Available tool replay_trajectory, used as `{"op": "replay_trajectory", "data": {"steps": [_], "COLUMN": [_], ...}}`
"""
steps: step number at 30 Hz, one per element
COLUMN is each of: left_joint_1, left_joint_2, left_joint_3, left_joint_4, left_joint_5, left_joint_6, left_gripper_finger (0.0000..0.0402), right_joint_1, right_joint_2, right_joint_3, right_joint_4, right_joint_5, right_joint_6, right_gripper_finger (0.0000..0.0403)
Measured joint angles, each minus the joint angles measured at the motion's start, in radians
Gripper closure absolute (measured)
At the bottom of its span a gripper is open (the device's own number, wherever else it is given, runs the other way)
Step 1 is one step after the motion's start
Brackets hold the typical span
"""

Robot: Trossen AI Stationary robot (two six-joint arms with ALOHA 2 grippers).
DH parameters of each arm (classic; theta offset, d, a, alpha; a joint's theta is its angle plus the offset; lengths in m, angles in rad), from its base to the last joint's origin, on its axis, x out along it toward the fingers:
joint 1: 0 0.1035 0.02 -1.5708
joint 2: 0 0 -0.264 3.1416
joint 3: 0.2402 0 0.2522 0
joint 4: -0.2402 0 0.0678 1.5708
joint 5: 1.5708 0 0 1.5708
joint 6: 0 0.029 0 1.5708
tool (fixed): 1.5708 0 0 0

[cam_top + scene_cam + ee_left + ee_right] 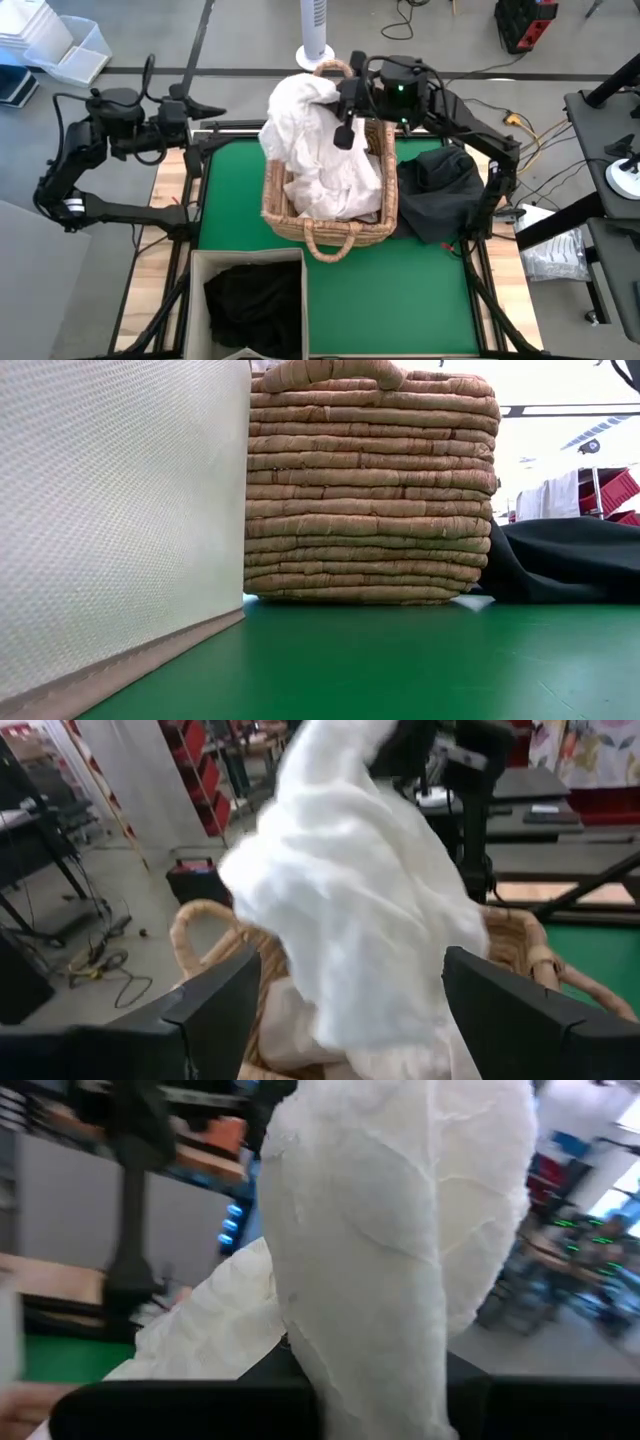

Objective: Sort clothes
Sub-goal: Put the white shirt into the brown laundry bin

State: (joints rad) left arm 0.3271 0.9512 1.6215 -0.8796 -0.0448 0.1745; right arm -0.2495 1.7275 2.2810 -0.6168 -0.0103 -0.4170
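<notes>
Green table (420,290) bears wicker basket (330,235), bin (200,275), dark garment (445,195).

I see a white garment (315,140) over the tan woven basket (330,235), black cloth (445,190) beside it, green mat (400,290), beige bin (200,300) holding black fabric (255,305)

L gripper (205,108) open at table edge; R gripper (345,130) clamped, raised.

- A white garment (350,910) hangs bunched above the wicker basket (210,920), its lower folds reaching inside.
- The left hand (350,1020) stands spread wide before the basket, empty.
- Green worktop (590,955) shows beside the basket.
</notes>
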Motion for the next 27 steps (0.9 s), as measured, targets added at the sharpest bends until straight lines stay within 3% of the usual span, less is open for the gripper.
{"op": "replay_trajectory", "data": {"steps": [3,17,27], "left_joint_1": [0.000,0.000,0.000], "left_joint_2": [0.003,0.007,-0.004], "left_joint_3": [-0.001,-0.040,-0.151], "left_joint_4": [-0.021,-0.084,-0.087], "left_joint_5": [0.000,0.002,0.003], "left_joint_6": [-0.007,-0.057,-0.125], "left_gripper_finger": [0.0113,0.0113,0.0113], "right_joint_1": [-0.017,-0.175,-0.203], "right_joint_2": [-0.008,0.003,0.092], "right_joint_3": [0.000,-0.006,-0.009], "right_joint_4": [-0.020,-0.170,-0.216], "right_joint_5": [0.045,0.047,0.036], "right_joint_6": [-0.015,0.069,0.090], "right_gripper_finger": [0.0373,0.0373,0.0373]}}
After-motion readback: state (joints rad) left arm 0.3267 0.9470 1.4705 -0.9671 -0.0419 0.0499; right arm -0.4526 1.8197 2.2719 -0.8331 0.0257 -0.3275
